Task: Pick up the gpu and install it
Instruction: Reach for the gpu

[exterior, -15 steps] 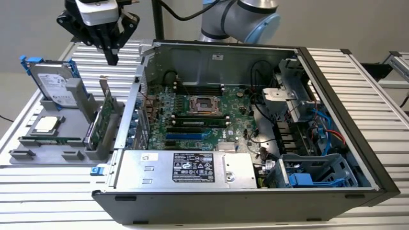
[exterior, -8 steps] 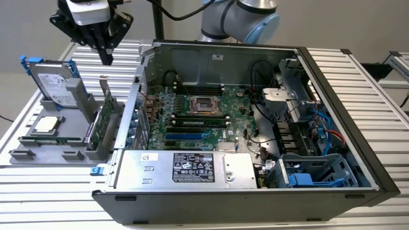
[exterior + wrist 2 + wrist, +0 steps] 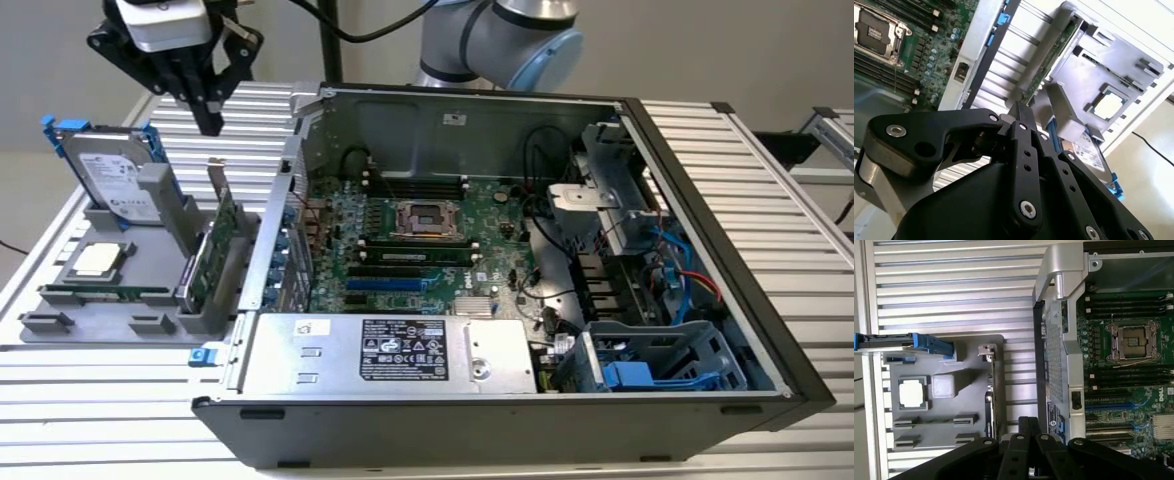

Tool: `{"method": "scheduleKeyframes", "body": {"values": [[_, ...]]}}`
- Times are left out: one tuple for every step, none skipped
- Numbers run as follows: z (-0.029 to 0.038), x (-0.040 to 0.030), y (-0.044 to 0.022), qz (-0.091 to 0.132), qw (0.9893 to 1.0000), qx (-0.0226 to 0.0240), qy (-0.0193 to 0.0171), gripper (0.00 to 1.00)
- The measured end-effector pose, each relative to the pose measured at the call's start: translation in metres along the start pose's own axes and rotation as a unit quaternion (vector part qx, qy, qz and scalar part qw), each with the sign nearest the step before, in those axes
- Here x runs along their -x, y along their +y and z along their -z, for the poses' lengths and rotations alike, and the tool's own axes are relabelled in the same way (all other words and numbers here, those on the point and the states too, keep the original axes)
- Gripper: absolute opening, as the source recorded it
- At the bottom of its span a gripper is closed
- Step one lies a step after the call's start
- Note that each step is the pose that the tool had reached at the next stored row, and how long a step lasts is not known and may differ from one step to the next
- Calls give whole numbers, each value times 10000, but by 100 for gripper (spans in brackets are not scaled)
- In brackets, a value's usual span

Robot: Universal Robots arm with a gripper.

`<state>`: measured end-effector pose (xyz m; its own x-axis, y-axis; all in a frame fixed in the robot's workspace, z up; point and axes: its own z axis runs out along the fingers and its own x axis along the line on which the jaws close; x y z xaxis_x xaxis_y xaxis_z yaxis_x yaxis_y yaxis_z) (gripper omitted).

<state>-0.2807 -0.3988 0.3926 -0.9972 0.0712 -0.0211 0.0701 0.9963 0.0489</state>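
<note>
1. Gripper (image 3: 210, 125): hangs above the far end of the holder, apart from everything in it. Its black fingers (image 3: 1024, 430) are pressed together with nothing between them.
2. Gpu (image 3: 218, 245): stands on its long edge in a slot of the holder, on the side nearest the case, with its silver bracket end at the far end. Both wrist views show it edge-on (image 3: 993, 390), below the fingertips and not touching them.
3. Holder (image 3: 80, 335): a grey moulded fixture lying on the ribbed metal tabletop (image 3: 747, 160), at the exterior view's left of the case.
4. Holder contents: a hard drive (image 3: 114, 175) in a blue frame, upright, with a white printed label too small to make out; a square processor chip (image 3: 96, 260) lying flat; and a narrow green memory stick (image 3: 114, 293) along the near edge.
5. Computer case (image 3: 747, 330): lies open on its side. Inside is a green motherboard (image 3: 387, 240) with an open processor socket (image 3: 430, 215).
6. Power supply (image 3: 387, 350): sits at the near edge of the case and carries a white and a black label; their print is illegible.
</note>
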Motion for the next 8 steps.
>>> {"method": "scheduleKeyframes", "body": {"values": [[1, -12, -1, 0, 10000, 0, 0, 0], [1, -25, -2, 0, 10000, 0, 0, 0], [1, -37, -3, 0, 10000, 0, 0, 0], [2, -49, -3, 0, 10000, 0, 0, 0], [2, -63, -4, 0, 10000, 0, 1, 0], [3, -80, -6, 0, 10000, 0, 0, 0], [3, -99, -7, 0, 10000, 0, 0, 0], [4, -122, -8, 0, 10000, 0, 0, 0]]}}
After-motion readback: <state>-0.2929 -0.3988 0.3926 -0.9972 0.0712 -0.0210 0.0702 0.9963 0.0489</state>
